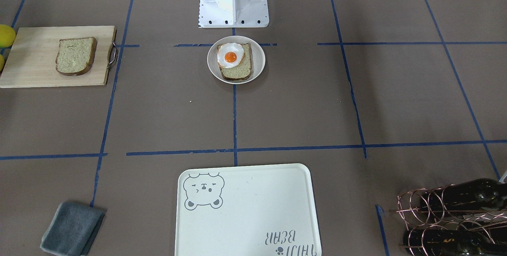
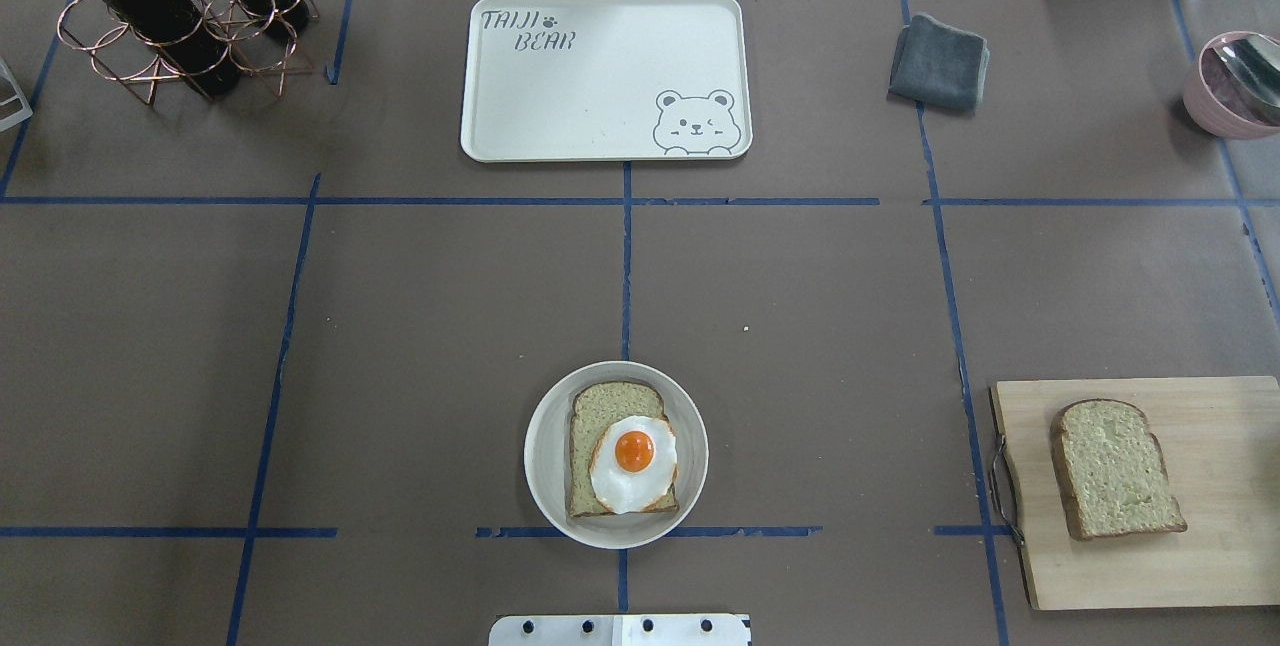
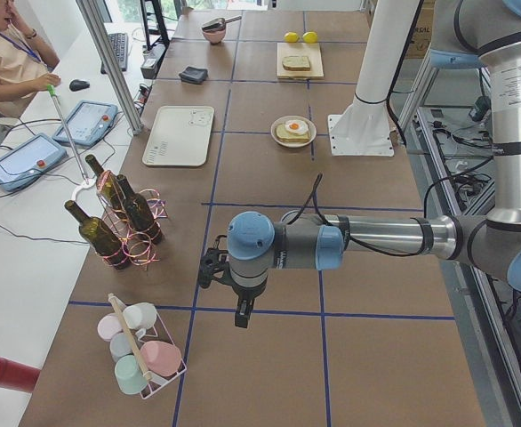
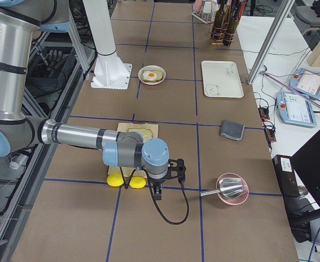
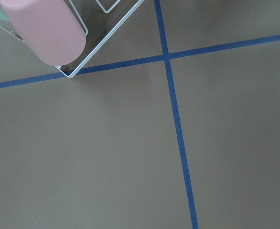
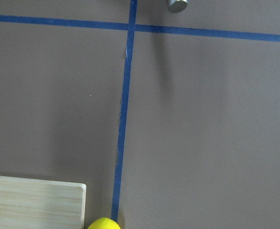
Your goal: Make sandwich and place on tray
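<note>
One bread slice (image 2: 612, 404) lies on a small round plate (image 2: 541, 446) near the robot base, with the fried egg (image 2: 633, 461) on top of it. The second bread slice (image 2: 1115, 471) lies on a wooden board (image 2: 1200, 566) at the right. The cream tray (image 2: 600, 96) with the bear drawing sits bare at the far middle. My left gripper (image 3: 241, 316) hangs over the table far to the left, near a cup rack. My right gripper (image 4: 157, 194) hangs far to the right, past the board. I cannot tell whether either is open or shut.
A wire rack with dark bottles (image 2: 170, 16) stands far left. A grey cloth (image 2: 938, 61) lies right of the tray. A pink bowl with a spoon (image 2: 1235, 86) sits at the far right. Lemons (image 1: 6, 36) lie beside the board. A rack of cups (image 3: 140, 351) is near the left gripper.
</note>
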Controlling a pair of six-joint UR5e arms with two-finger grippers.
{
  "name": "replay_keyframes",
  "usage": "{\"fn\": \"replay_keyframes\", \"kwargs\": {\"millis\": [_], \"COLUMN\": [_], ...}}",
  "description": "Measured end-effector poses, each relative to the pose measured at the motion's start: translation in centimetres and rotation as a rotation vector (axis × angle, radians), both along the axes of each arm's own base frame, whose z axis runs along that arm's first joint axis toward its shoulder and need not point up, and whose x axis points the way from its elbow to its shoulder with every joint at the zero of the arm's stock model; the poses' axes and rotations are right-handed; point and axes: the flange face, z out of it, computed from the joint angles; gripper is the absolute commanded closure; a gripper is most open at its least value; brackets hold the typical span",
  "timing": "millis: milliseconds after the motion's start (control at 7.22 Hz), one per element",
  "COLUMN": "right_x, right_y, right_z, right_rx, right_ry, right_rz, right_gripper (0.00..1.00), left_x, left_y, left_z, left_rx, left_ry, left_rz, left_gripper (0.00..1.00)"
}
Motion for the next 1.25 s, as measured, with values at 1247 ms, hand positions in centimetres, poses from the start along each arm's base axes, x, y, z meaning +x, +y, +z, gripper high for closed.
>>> {"fn": "replay_keyframes", "kwargs": {"millis": [1247], "right_x": [-1.2], "right_y": [-1.0], "right_z": [-1.6], "right_rx": [0.082], "right_ry": [-0.064], "right_rz": [-0.007], "right_gripper": [0.0], "left_x": [0.1], "left_y": [0.0], "left_z": [-0.1], "left_rx": [0.002], "left_ry": [0.006], "left_rz": [0.002], "left_gripper": [0.0]}}
